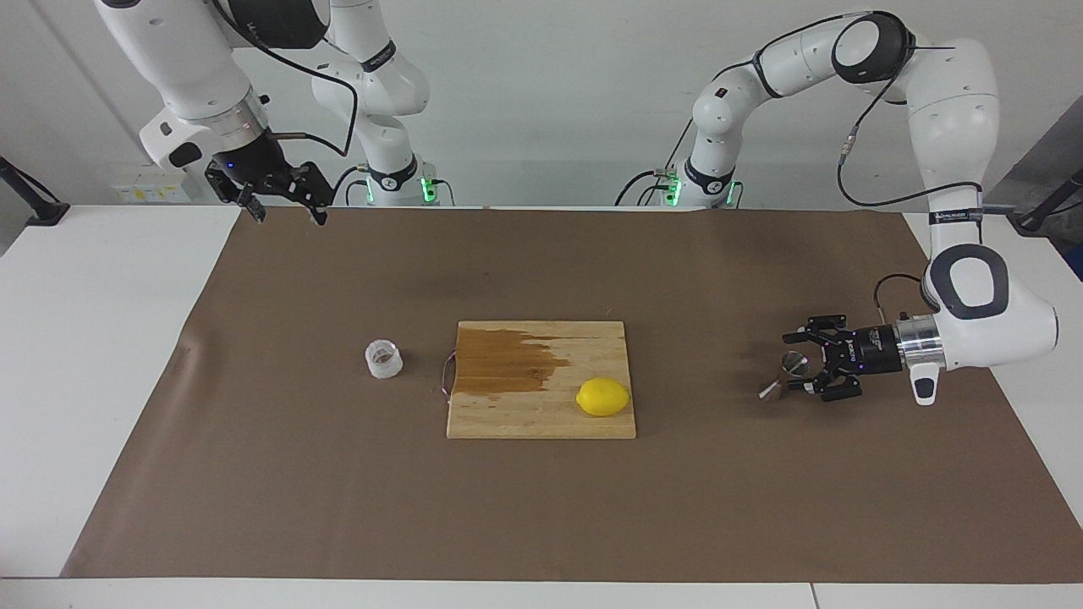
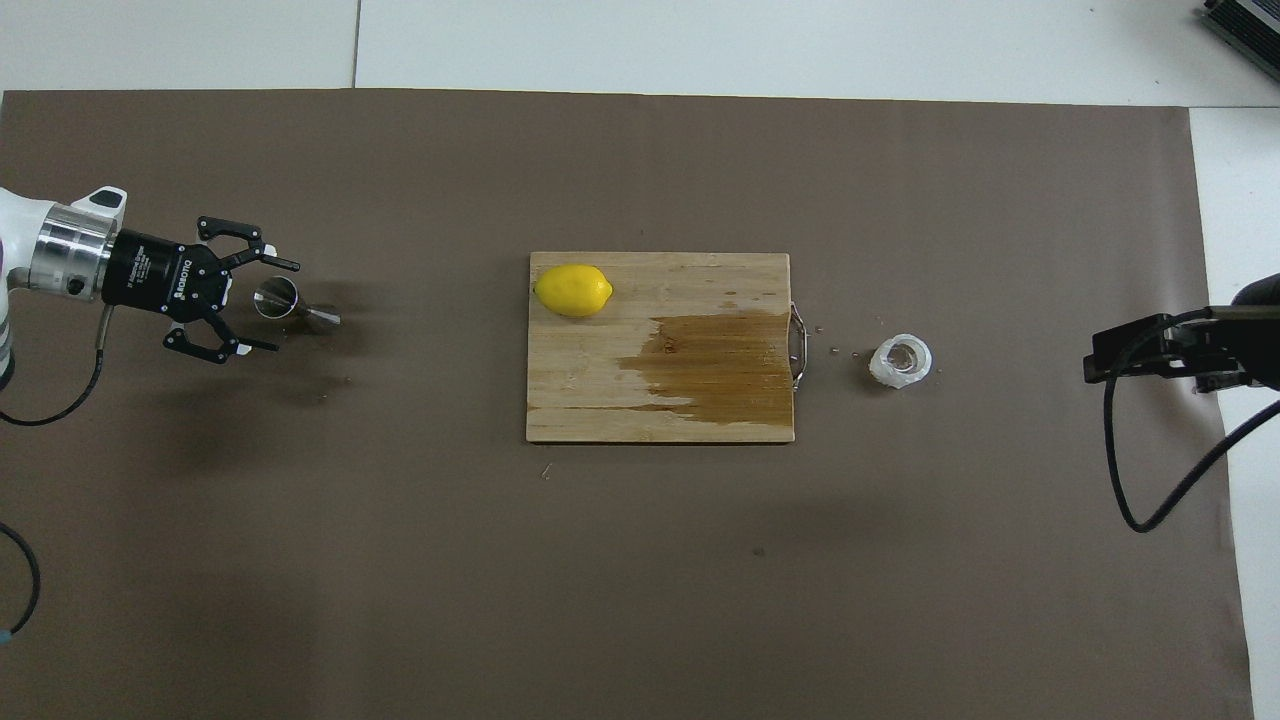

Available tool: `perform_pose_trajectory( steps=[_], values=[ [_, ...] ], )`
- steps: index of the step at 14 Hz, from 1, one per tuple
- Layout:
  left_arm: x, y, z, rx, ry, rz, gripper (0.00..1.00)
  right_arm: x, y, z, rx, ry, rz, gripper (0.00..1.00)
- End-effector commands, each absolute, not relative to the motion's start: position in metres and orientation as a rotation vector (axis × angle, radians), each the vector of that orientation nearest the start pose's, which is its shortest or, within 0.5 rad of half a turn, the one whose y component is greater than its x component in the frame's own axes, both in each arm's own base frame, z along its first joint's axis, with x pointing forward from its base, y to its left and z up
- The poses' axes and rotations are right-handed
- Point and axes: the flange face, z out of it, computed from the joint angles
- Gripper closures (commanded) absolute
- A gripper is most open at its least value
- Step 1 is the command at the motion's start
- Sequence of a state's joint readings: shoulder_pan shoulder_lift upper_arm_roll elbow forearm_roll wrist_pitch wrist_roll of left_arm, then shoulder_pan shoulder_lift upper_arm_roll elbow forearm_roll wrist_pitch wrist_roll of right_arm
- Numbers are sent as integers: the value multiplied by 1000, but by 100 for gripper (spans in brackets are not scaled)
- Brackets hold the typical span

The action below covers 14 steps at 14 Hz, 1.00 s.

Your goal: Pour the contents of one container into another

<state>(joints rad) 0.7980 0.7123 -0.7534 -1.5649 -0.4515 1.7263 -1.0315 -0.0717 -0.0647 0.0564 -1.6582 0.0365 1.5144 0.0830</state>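
The steel jigger (image 1: pixel 783 375) stands upright on the brown mat (image 1: pixel 541 524) toward the left arm's end of the table, well apart from the cutting board (image 1: pixel 541 414). The left gripper (image 1: pixel 799 364) lies low and sideways with its fingers spread wide around the jigger's upper cone, holding nothing yet. The step in hand looks like the reach for the jigger; next the fingers must close on it. The glass cup (image 1: pixel 384 359) stands beside the board's handle end. A lemon (image 1: pixel 602 397) rests on the board. The right gripper (image 1: pixel 283 207) waits raised and open, over the mat's edge by its base.
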Motion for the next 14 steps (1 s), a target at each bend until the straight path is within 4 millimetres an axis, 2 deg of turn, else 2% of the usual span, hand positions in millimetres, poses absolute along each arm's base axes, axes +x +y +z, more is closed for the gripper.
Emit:
perform_pose_trajectory(
  steps=[1, 14],
  values=[
    [651, 70, 322, 1880, 1393, -990, 0, 526, -3, 617, -3080, 176, 117, 0],
    [653, 73, 328, 1878, 1397, -988, 0, 526, -3, 617, -3081, 176, 117, 0]
  ],
)
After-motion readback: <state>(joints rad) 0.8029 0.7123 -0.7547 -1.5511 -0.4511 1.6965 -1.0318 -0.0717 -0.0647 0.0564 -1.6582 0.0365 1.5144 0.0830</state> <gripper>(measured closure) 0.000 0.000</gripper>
